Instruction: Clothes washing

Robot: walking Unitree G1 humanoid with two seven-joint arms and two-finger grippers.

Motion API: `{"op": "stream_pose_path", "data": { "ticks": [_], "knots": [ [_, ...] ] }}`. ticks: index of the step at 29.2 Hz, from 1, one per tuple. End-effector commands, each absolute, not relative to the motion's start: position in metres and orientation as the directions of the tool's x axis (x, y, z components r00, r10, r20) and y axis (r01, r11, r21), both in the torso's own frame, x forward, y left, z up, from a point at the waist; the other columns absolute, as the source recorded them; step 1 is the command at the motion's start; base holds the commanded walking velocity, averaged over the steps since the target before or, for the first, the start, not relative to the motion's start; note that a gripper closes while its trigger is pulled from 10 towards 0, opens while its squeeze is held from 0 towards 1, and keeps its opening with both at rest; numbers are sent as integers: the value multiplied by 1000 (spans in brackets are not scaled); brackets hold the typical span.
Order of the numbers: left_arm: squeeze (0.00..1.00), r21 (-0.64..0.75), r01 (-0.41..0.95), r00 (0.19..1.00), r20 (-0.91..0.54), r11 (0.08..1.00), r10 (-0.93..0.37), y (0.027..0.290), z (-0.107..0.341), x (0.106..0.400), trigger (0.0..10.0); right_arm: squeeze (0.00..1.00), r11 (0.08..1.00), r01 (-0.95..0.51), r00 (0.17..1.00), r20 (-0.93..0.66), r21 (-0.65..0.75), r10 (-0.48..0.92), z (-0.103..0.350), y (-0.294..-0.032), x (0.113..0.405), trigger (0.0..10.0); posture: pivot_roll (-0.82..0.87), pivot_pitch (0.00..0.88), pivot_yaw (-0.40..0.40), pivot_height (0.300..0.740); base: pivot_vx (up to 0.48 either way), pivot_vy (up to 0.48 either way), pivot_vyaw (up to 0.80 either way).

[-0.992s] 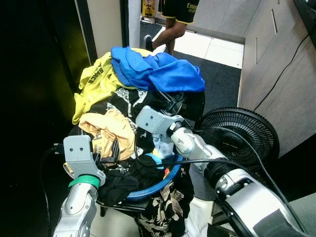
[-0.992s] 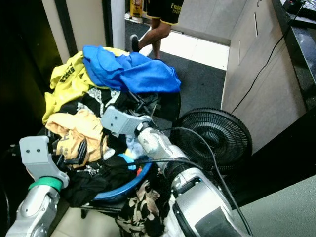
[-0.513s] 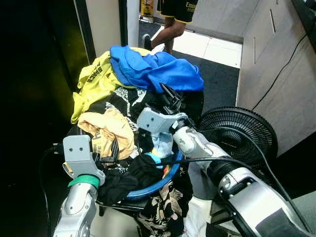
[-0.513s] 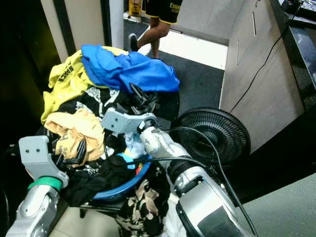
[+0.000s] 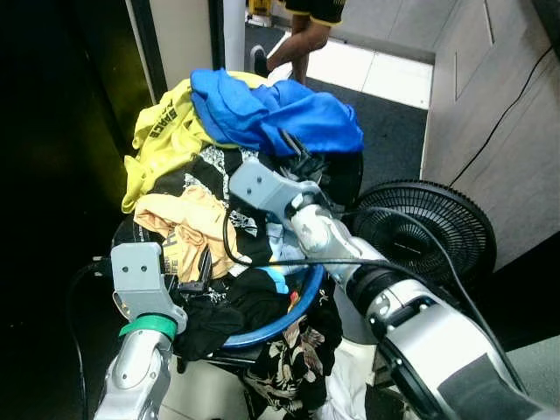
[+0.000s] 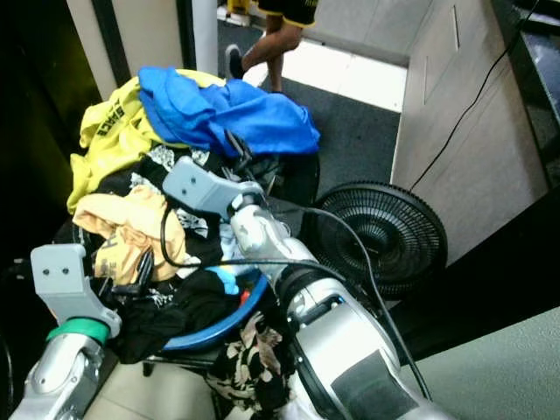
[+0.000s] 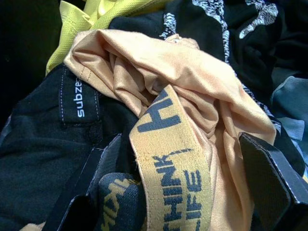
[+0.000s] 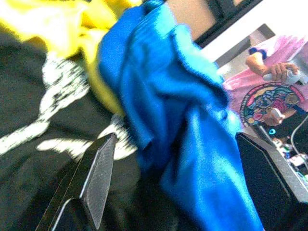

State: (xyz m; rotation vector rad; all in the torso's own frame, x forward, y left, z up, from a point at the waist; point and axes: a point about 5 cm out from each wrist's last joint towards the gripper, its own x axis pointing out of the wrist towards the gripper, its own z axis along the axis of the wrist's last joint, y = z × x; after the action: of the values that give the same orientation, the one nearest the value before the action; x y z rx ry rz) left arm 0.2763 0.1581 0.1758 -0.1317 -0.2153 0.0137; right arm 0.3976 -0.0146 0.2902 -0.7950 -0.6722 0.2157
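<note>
Reaching into the pile, your right gripper gaped at the blue shirt; left gripper spread wide over orange cloth.

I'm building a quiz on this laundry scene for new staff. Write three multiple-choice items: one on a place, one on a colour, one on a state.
1. Where does the blue garment lie?
A. on top of the pile
B. on the floor
C. over the fan

2. What colour is the basin rim?
A. red
B. blue
C. white

3. How is the right pincer?
A. shut
B. holding a sock
C. open

Answers: 1 A, it crowns the heap; 2 B, a blue rim shows beneath the clothes; 3 C, its fingers stand apart around the blue garment.
</note>
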Motion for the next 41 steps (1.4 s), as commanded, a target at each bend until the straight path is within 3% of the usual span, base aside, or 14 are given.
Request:
{"op": "stream_pose_path", "data": {
  "ticks": [1, 9, 19, 20, 21, 22, 24, 26, 28, 36, 37, 39, 40, 41],
  "knots": [
    [0, -145, 4, 993, 116, 989, 13, 154, 156, 273, 10000, 0, 707, 49, 783, 467, -705, 411, 290, -13, 398, 10000, 105, 380, -20, 740, 0, 0, 0],
    [0, -148, 15, 993, 116, 989, 2, 151, 157, 274, 10000, 0, 821, 54, 740, 575, -569, 350, 339, -8, 395, 10000, 107, 372, -15, 740, 0, 0, 0],
    [0, -137, 29, 994, 112, 990, -14, 148, 156, 274, 10000, 0, 807, 39, 730, 568, -589, 379, 337, -5, 393, 10000, 106, 349, -17, 740, 0, 0, 0],
    [0, -130, 23, 993, 117, 991, -7, 149, 157, 274, 10000, 0, 822, -36, 764, 515, -569, 390, 328, -9, 397, 10000, 105, 332, -23, 740, 0, 0, 0],
    [0, -131, 4, 992, 127, 991, 13, 154, 158, 277, 10000, 0, 863, -202, 791, 442, -463, 422, 320, -11, 400, 10000, 96, 298, -32, 740, 0, 0, 0],
    [0, -131, 4, 992, 127, 991, 13, 154, 158, 277, 10000, 0, 863, -202, 791, 442, -463, 422, 320, -11, 400, 10000, 96, 298, -32, 740, 0, 0, 0],
    [0, -145, -37, 985, 164, 989, 61, 167, 165, 283, 10000, 0, 848, -465, 739, 416, -255, 530, 313, -16, 399, 10000, 89, 252, -40, 740, 0, 0, 0],
    [0, -145, -37, 985, 164, 989, 61, 167, 165, 283, 10000, 0, 848, -465, 739, 416, -255, 530, 313, -16, 399, 10000, 89, 252, -40, 740, 0, 0, 0],
    [0, -150, -55, 975, 203, 987, 85, 177, 173, 290, 10000, 0, 805, -573, 693, 432, -154, 576, 305, -26, 398, 10000, 84, 187, -51, 740, 0, 0, 0],
    [0, -142, -66, 967, 233, 988, 99, 184, 178, 294, 10000, 0, 788, -591, 692, 395, -169, 604, 282, -41, 396, 10000, 84, 126, -62, 740, 0, 0, 0],
    [0, -122, -74, 966, 239, 990, 102, 187, 178, 294, 10000, 0, 814, -555, 731, 366, -171, 576, 263, -56, 396, 10000, 85, 85, -61, 740, 0, 0, 0],
    [0, -122, -74, 966, 239, 990, 102, 187, 178, 294, 10000, 0, 814, -555, 731, 366, -171, 576, 263, -56, 396, 10000, 85, 85, -61, 740, 0, 0, 0],
    [0, -80, -94, 969, 223, 992, 110, 194, 171, 293, 10000, 0, 842, -528, 751, 404, -108, 522, 254, -79, 388, 10000, 60, 40, -54, 740, 0, 0, 0],
    [0, -80, -94, 969, 223, 992, 110, 194, 171, 293, 10000, 0, 842, -528, 751, 404, -108, 522, 254, -79, 388, 10000, 60, 40, -54, 740, 0, 0, 0]
  ]
}}
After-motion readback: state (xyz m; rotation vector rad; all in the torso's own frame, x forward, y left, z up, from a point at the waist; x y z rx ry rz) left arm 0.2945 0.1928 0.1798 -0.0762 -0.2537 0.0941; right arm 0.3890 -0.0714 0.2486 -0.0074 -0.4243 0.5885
